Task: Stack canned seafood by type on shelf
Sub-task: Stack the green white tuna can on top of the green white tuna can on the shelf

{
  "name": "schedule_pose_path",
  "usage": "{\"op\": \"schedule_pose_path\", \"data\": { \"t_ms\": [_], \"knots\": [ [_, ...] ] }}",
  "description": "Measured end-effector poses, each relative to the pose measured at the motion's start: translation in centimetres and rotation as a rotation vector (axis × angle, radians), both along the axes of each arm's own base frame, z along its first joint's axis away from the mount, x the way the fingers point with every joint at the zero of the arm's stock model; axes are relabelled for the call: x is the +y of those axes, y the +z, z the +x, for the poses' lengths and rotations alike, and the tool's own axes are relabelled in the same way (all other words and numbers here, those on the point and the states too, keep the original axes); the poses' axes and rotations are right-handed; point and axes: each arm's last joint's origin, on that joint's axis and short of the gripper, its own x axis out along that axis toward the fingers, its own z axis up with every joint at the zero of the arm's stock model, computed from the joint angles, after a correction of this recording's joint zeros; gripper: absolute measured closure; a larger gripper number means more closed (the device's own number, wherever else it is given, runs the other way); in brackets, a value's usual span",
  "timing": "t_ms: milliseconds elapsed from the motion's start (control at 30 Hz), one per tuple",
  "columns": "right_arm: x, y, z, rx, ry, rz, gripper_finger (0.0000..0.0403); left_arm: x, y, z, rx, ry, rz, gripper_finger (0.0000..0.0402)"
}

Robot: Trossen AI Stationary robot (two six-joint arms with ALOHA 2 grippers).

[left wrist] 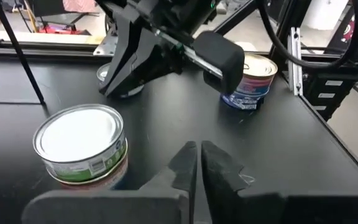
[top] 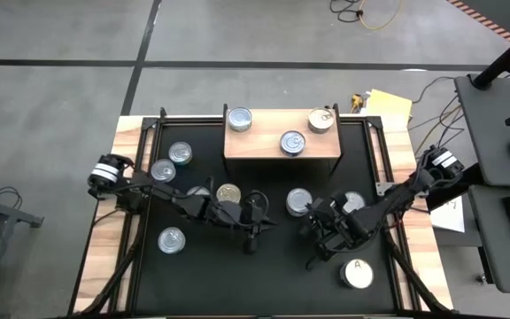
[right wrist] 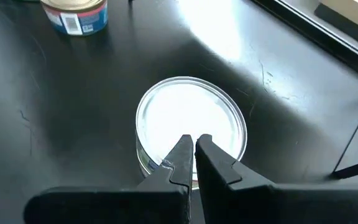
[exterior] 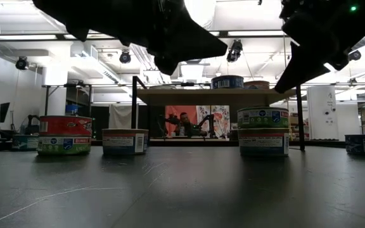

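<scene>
The left gripper [top: 251, 241] is seen pinched shut and empty at table centre; the right gripper [right wrist: 190, 163] is likewise closed, holding nothing, over a silver-topped tin [right wrist: 191, 124]. Three tins [top: 292, 142] are set on the wooden shelf [top: 264, 146] at twelve o'clock, the others scattered across the black tabletop [top: 237, 275].

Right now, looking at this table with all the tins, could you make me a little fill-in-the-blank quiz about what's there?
1. The wooden shelf carries ____ cans.
2. The white-topped can near the right arm is marked with the letter ____.
3. The left gripper has its fingers ____ with nothing between them.
4. The right gripper hangs directly over a ____-topped can.

Missing words: three; A; shut; silver
</scene>
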Motion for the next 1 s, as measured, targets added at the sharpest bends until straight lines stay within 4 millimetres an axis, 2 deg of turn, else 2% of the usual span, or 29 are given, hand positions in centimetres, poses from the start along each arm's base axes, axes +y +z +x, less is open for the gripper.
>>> {"op": "schedule_pose_path", "data": {
  "t_ms": [400,633,800,1000],
  "knots": [
    [0.1,-1.4,-0.2,-0.054,0.088,0.031,0.0394,0.2,-0.6,0.1,0.012,0.078,0.022,0.0401],
    [-0.3,0.6,-0.9,-0.05,0.207,-0.011,0.0394,0.4,-0.7,0.2,0.025,0.086,0.024,0.0401],
    [-1.0,1.9,-2.1,-0.092,0.31,-0.029,0.0394,0.5,-0.7,0.2,0.023,0.092,0.02,0.0401],
    [-2.2,1.0,-3.9,-0.236,0.419,-0.011,0.0394,0.7,-0.6,0.2,0.013,0.14,0.028,0.0401]
  ]
}}
